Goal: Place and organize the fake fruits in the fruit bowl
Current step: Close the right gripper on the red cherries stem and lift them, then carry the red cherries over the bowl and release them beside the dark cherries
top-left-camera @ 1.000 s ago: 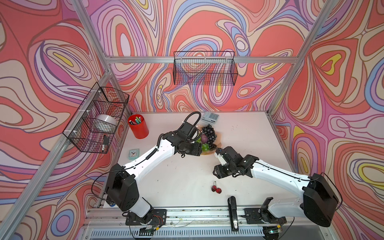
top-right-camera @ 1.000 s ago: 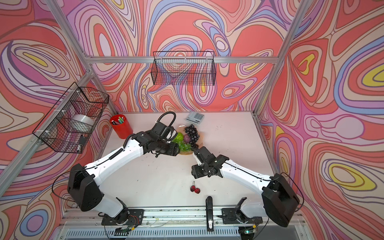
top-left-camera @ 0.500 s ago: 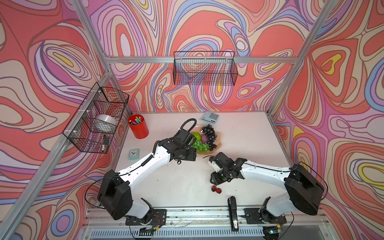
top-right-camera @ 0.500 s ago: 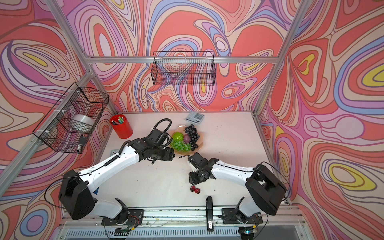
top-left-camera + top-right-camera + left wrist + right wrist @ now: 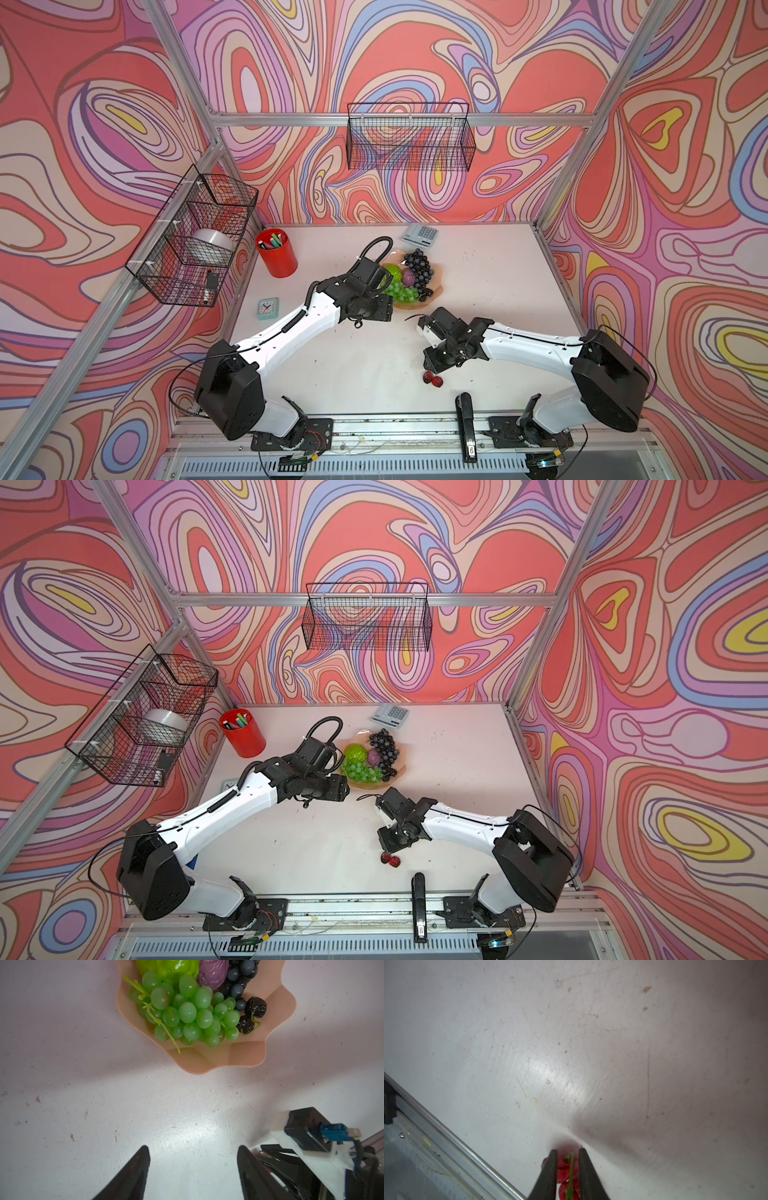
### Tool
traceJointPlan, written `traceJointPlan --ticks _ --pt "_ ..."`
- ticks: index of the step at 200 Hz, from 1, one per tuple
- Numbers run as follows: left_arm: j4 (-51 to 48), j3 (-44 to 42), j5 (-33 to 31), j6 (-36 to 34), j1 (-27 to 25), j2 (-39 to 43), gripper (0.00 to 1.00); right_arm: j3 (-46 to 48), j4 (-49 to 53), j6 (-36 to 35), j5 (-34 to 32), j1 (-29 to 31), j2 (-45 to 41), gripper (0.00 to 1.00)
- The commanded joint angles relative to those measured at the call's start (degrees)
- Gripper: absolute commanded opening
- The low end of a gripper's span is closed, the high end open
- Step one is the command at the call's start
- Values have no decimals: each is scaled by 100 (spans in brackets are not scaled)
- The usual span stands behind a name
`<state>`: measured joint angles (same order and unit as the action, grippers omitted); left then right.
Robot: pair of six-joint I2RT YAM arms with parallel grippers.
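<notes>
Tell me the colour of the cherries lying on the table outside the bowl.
Red. The cherries show best in the right wrist view.

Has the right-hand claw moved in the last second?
Yes. The right gripper has shifted away from the fruit bowl toward the front rail, and its jaws now flank the red cherry pair, which has stayed put.

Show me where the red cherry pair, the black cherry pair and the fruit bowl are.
red cherry pair [image 5: 428, 377]: in a top view, on one cherry.
black cherry pair [image 5: 255, 1007]: left wrist view, on one cherry's skin.
fruit bowl [image 5: 239, 1059]: left wrist view, on its bare inner wall.
</notes>
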<state>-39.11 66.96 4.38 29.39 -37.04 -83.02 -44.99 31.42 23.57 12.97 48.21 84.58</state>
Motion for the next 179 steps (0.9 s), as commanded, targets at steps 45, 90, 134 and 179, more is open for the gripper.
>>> traceJointPlan --ticks 45,90,134,179 --pt "-98 124 -211 32 51 -38 70 -158 185 23 141 36 -216 0" --pt "-62 -24 -315 175 65 101 70 -1113 884 -193 -92 -55 -324 0" --pt "275 -356 -252 387 189 402 70 -2627 1033 -908 -149 -1041 370 0" --pt "249 -549 -247 462 188 668 69 -4144 834 -1319 -355 -1758 1542 0"
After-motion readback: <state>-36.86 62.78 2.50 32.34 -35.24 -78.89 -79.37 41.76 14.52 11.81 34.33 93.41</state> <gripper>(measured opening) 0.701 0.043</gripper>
